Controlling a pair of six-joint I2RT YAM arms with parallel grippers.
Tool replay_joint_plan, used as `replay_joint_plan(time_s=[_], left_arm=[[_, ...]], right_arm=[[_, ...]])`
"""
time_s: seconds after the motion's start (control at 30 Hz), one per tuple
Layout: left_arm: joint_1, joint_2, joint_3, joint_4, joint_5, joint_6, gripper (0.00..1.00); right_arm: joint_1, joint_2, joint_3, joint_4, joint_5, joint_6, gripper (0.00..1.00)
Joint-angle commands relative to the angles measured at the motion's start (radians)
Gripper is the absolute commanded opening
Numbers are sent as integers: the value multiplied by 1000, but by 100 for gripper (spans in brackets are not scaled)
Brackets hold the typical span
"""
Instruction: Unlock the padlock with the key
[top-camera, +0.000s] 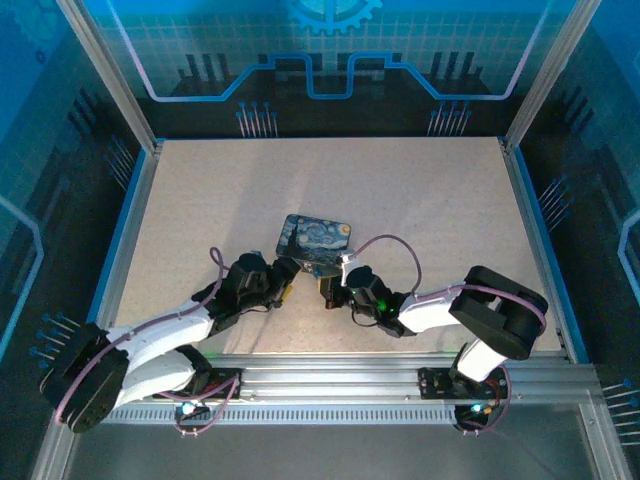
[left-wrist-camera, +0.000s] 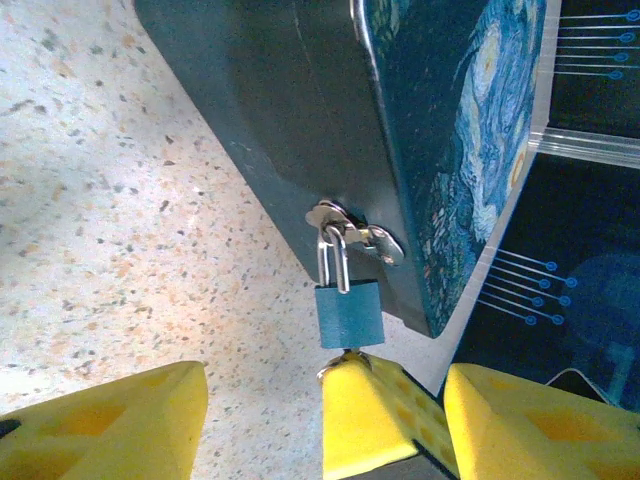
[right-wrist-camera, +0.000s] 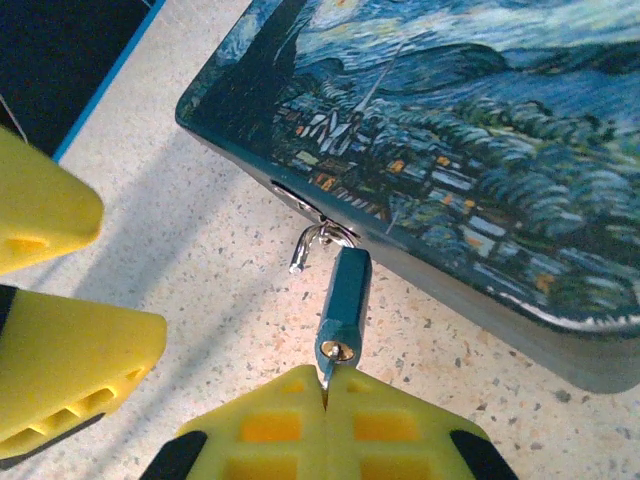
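Padlock (left-wrist-camera: 350, 313) hangs by its shackle (left-wrist-camera: 335, 258) from the hasp (left-wrist-camera: 378, 238) on the near side wall of the painted tin (right-wrist-camera: 480, 130). Tin sits on the bench (left-wrist-camera: 100, 200), mid-field, just ahead of both arms.

Lock body points away from the tin toward the right arm, keyhole end outermost.

Right fingers (right-wrist-camera: 265, 430): pressed together, pinching the key (right-wrist-camera: 327, 373). Only a thin sliver shows between their tips and the keyhole, so the blade reads as seated in the lock.

Key, lock body and right fingers lie on one line, end to end. Judgement: the twist is done and the coming move is to let go of the key, and any sideways drift would cock the key in the slot.

Left fingers (left-wrist-camera: 110, 425): spread wide, holding nothing. They are both off to one side of the lock and the right fingertips, apart from both.

Right arm is the one in contact, through the key. Left is still short of the lock body.

The shackle has released: the left wrist view seems to show both legs down at the body, but one end is swung loose in the right wrist view.
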Motion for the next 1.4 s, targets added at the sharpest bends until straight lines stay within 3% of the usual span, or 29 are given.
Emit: replay_joint_plan(time_s=[0.0,0.43,0.83,1.1,1.37], left_arm=[[15,-34,5,-77,-16,43,66],[28,-58,0,-100,-12,49,66],[35,-92,-8,-126,-18,50,67],[53,-101,-8,-140,-6,65,68],[140,-134,37,-236,48,157,73]], right_arm=[[-20,-6,-24,23,-20,121,0],[-53,63,-49,85,-82,395,0],[-56,100,-46,67,-92,458,0],[-56,73,-44,20,-78,428,12],[-61,-3,-43,-91,-54,361,25]])
